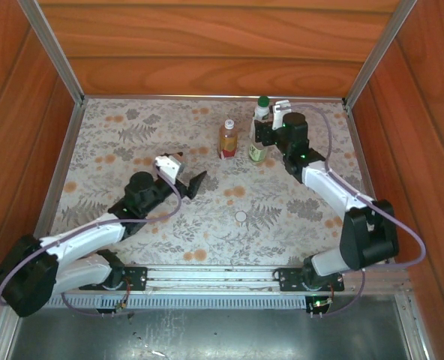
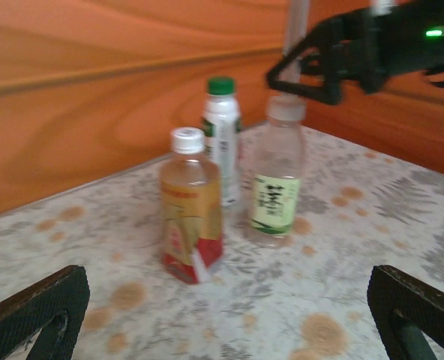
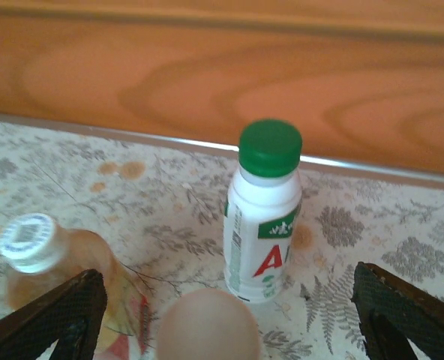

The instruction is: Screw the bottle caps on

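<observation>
Three bottles stand near the far edge of the table (image 1: 132, 142), right of its middle. The clear bottle (image 2: 276, 184) with the green label wears a pale cap (image 3: 207, 326). The right fingers (image 3: 406, 315) hang spread wide to either side of that cap, apart from it. Just behind it, closest to the far edge, stands the white bottle (image 3: 263, 232) with its green cap (image 3: 270, 146) on. Beside the clear bottle, toward the left edge, the amber bottle (image 2: 192, 217) carries a white cap (image 2: 187, 139). A loose white cap (image 1: 241, 216) lies flat near the table's middle, well apart from the bottles. The left fingers (image 2: 42, 311) are spread wide, pinching nothing, left of the table's middle and facing the bottles.
</observation>
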Tool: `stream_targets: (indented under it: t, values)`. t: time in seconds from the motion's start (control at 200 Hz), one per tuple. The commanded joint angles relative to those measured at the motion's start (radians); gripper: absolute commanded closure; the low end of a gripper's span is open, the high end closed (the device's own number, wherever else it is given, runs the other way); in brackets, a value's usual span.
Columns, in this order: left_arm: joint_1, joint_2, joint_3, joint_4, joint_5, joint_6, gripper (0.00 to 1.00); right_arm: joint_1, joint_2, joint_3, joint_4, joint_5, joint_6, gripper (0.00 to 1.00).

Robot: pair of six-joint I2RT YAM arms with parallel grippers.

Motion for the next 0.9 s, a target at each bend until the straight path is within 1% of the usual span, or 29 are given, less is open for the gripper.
stream_targets:
  t: [0.0,0.075,0.13,0.29,0.46,0.53,0.72,0.834,0.899]
  values:
    - [0.029,-0.087,0.051,-0.179,-0.071,0.029,0.00,0.009,-0.070,-0.029,-0.006,-0.090,-0.035,0.06]
    - [0.069,-0.125,0.088,-0.280,-0.092,0.061,0.00,0.020,-0.104,-0.041,-0.026,-0.138,-0.034,0.06]
    - [0.101,-0.143,0.109,-0.320,-0.098,0.074,0.00,0.031,-0.125,-0.053,-0.032,-0.166,-0.033,0.06]
    - [0.211,-0.120,0.114,-0.360,-0.057,0.084,0.00,0.071,-0.174,-0.070,-0.059,-0.199,-0.048,0.06]
    - [0.294,-0.056,0.083,-0.356,-0.004,0.063,0.00,0.095,-0.212,-0.078,-0.098,-0.204,-0.060,0.06]
    - [0.311,-0.019,0.080,-0.348,0.033,0.062,0.00,0.098,-0.223,-0.088,-0.103,-0.215,-0.058,0.06]
    - [0.337,0.097,0.063,-0.270,0.051,0.030,0.00,0.105,-0.230,-0.095,-0.109,-0.243,-0.054,0.06]
    - [0.346,0.155,0.062,-0.252,0.043,0.020,0.00,0.110,-0.232,-0.092,-0.109,-0.254,-0.051,0.06]
    - [0.360,0.179,0.063,-0.237,0.073,0.003,0.00,0.112,-0.235,-0.093,-0.110,-0.255,-0.051,0.06]
